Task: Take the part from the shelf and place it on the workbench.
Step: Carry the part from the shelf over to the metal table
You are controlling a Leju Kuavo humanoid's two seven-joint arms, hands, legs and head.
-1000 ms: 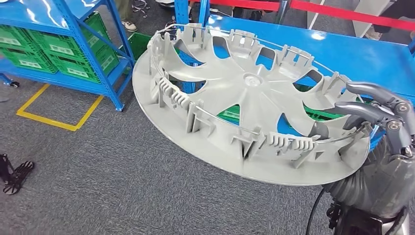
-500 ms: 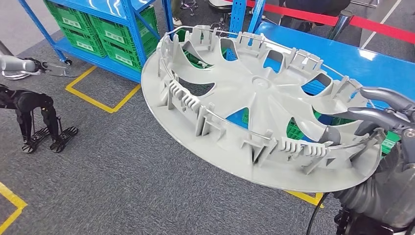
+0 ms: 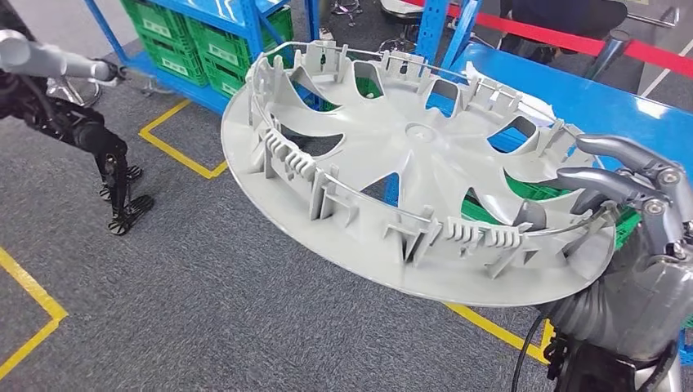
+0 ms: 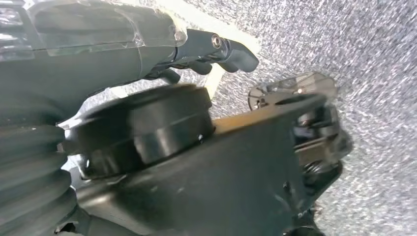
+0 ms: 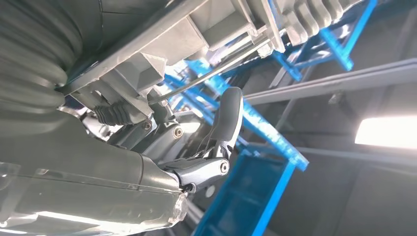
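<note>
The part is a large grey plastic wheel cover (image 3: 409, 163), inner side up, with ribs and clips round its rim. It hangs tilted over the carpet in the head view. My right hand (image 3: 637, 196) grips its rim at the right, fingers curled over the edge and the thumb beneath. The right wrist view shows that hand (image 5: 216, 142) at the ribbed inner side of the cover's rim. The blue workbench (image 3: 605, 102) lies behind the cover at the upper right. My left hand (image 4: 206, 49) hangs over the carpet and holds nothing.
A blue shelf with green crates (image 3: 204, 41) stands at the upper left. A dark legged machine (image 3: 110, 163) with a silver arm (image 3: 49, 57) stands on the left. Yellow floor lines (image 3: 176, 151) cross the grey carpet. A red barrier (image 3: 621, 45) runs behind the workbench.
The whole view has shifted as the camera turned: shelf and floor lines slid, and the legged machine came in from the left. The cover stays in my right hand's grip.
</note>
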